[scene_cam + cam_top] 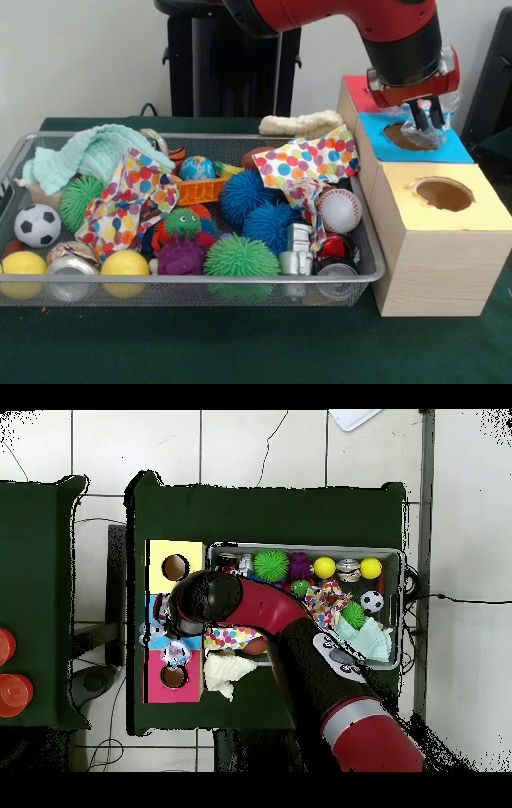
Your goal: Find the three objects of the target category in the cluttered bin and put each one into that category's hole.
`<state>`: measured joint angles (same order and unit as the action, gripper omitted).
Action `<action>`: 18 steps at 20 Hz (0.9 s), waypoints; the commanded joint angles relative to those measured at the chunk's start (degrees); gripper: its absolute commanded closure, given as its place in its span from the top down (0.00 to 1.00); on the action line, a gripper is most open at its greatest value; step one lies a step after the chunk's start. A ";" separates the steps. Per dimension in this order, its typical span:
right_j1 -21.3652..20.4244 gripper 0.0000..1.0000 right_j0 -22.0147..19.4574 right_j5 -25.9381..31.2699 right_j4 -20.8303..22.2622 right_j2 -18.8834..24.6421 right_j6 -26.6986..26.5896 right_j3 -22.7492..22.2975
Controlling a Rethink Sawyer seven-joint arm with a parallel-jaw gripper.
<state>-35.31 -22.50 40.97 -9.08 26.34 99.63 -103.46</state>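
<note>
Front view: the gripper (426, 118) hangs over the blue-surround hole (404, 136), its fingers closed on a crumpled clear plastic wrap (432, 128) whose lower end meets the opening; the wrap's outline is hard to trace. The wire bin (192, 276) fills the table's middle. Polka-dot cloths (308, 160) cover part of its contents. Overhead, the arm hides the hole.
</note>
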 commanded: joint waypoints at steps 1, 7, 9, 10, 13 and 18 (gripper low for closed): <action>0.39 0.00 0.21 7.99 -0.36 -3.34 8.33 4.21; -0.04 0.00 0.56 9.48 -0.14 -3.79 8.47 4.09; 0.11 0.00 0.78 9.97 0.15 -4.08 8.40 4.34; 0.00 0.00 0.84 9.95 0.07 -4.15 8.51 4.29; -0.38 0.00 1.03 10.07 -0.21 -4.22 8.64 4.17; -0.63 0.00 1.20 10.05 -0.67 -4.42 8.71 3.77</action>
<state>-35.80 -21.68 45.50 -9.04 23.94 99.63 -102.69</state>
